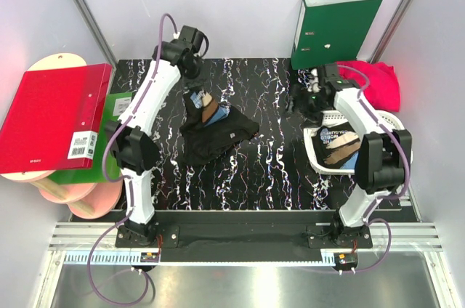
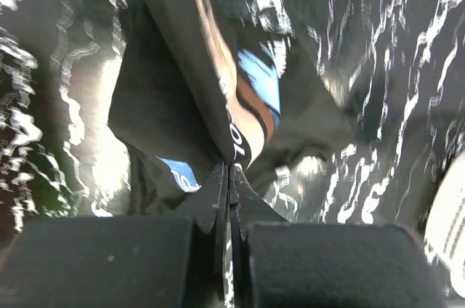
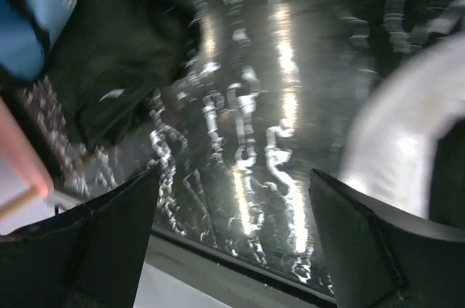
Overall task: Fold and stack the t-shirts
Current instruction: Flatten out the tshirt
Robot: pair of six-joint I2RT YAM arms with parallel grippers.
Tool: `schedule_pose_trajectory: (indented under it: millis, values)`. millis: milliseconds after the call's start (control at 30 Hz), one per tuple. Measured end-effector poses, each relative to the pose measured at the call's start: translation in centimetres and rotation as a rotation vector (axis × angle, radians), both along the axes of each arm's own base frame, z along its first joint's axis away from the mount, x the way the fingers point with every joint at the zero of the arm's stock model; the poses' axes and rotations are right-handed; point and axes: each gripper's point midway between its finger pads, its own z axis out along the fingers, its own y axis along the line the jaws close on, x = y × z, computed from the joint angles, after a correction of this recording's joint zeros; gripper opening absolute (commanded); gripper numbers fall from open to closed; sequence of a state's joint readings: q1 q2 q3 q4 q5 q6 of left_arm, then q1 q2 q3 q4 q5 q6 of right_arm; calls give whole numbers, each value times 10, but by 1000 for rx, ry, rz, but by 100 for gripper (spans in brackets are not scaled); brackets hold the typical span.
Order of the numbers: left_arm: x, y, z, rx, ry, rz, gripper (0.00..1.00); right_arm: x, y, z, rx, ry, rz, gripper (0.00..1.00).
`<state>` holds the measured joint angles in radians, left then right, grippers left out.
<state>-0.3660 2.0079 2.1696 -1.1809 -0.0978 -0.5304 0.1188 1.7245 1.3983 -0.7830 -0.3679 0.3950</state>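
1. Only the left wrist view shows the grip. The left gripper has its jaws pressed together on a fold of the black t-shirt, just beside its tan, white and blue print. From above, the wrist covers that pinch.
2. The top view shows where things lie. This shirt is crumpled on the marbled table, slightly toward 10 o'clock from centre, and the left gripper is at its 11 o'clock edge.
3. In the right wrist view the right gripper has its jaws wide apart with nothing between them, only bare table below. Dark cloth with a blue patch sits at 10 o'clock in that view.
4. At the table's 3 o'clock side, a white basket holds a second black t-shirt, print up. A crimson-pink t-shirt lies behind it at about 2 o'clock. A green binder stands upright at 1 o'clock, and a red binder lies off the table at 9 o'clock.
5. The right arm's elbow covers the basket's near corner. The pale blur at 3 o'clock in the right wrist view may be the basket rim, but it is too smeared to tell.
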Motion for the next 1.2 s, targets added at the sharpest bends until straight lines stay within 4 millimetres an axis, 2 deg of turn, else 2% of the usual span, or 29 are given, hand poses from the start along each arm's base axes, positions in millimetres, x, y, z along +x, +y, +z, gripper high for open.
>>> schedule_pose_trajectory:
  millis: [133, 233, 333, 400, 467, 533, 567, 600, 633, 667, 700, 867, 1033, 1133, 1167, 1200]
  values:
    - [16, 18, 14, 33, -49, 70, 0, -11, 46, 3, 97, 37, 150, 91]
    - [25, 39, 8, 76, -44, 136, 0, -21, 74, -5, 169, 101, 233, 88]
    - [30, 59, -6, 126, -16, 193, 0, -31, 89, -19, 220, 192, 271, 87]
    - [35, 73, -14, 159, -3, 232, 1, -35, 92, -32, 237, 255, 275, 86]
    - [41, 87, -21, 195, 5, 270, 6, -38, 92, -47, 230, 315, 265, 86]
    - [47, 98, -23, 224, -1, 303, 18, -40, 90, -59, 221, 361, 258, 86]
    - [50, 103, -22, 234, -9, 316, 30, -41, 90, -63, 217, 379, 254, 86]
    - [52, 107, -21, 241, -18, 327, 38, -41, 90, -66, 216, 389, 252, 86]
    - [54, 110, -19, 244, -25, 332, 55, -40, 91, -68, 216, 395, 250, 86]
    - [56, 113, -16, 244, -38, 340, 94, -36, 92, -70, 216, 394, 247, 86]
    - [59, 114, -12, 240, -54, 346, 99, -33, 93, -73, 219, 391, 246, 86]
    - [72, 115, 4, 212, -122, 363, 99, -15, 106, -83, 236, 356, 233, 82]
    - [71, 111, 8, 191, -131, 354, 99, -2, 134, -96, 247, 320, 254, 76]
    - [64, 110, 16, 172, -139, 346, 99, -1, 151, -97, 264, 320, 273, 48]
    - [62, 109, 20, 166, -145, 345, 99, 0, 156, -98, 267, 315, 279, 31]
    - [60, 109, 24, 160, -153, 344, 99, 2, 161, -101, 270, 311, 285, 5]
